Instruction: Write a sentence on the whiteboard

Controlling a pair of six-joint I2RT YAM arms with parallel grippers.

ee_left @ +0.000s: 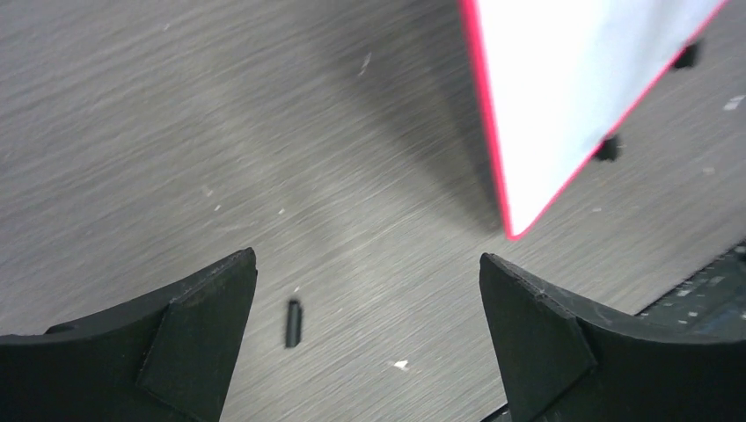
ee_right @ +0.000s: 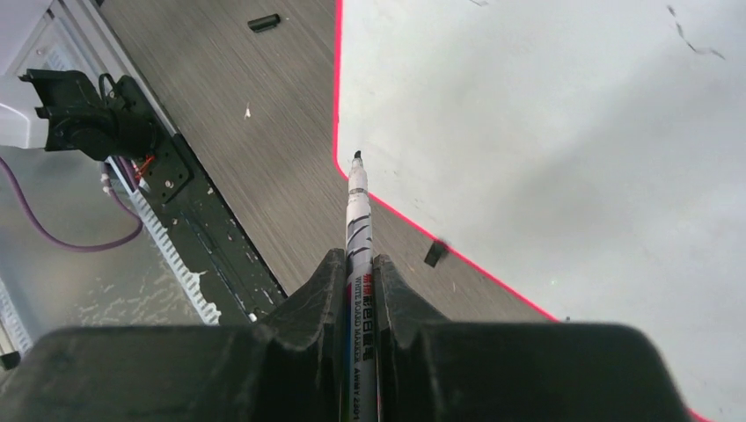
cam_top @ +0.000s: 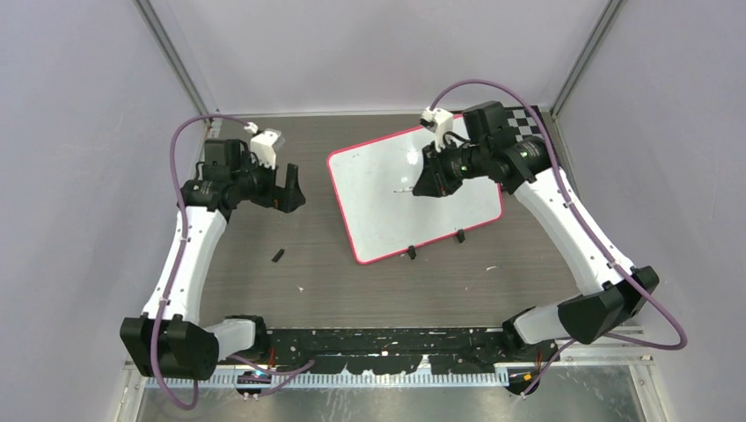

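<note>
The right pincer [ee_right: 358,262] clamped the marker [ee_right: 357,211], tip aimed at the whiteboard [cam_top: 378,202] mid-frame for writing; the left pincer [ee_left: 368,264] gaped wide and empty at left, standing clear.

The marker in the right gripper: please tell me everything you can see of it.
The marker is a slim white pen with black stripes, printed lettering and a bare dark tip. The right gripper is shut on its barrel. It points at the whiteboard near a red-rimmed corner; contact is unclear.
</note>
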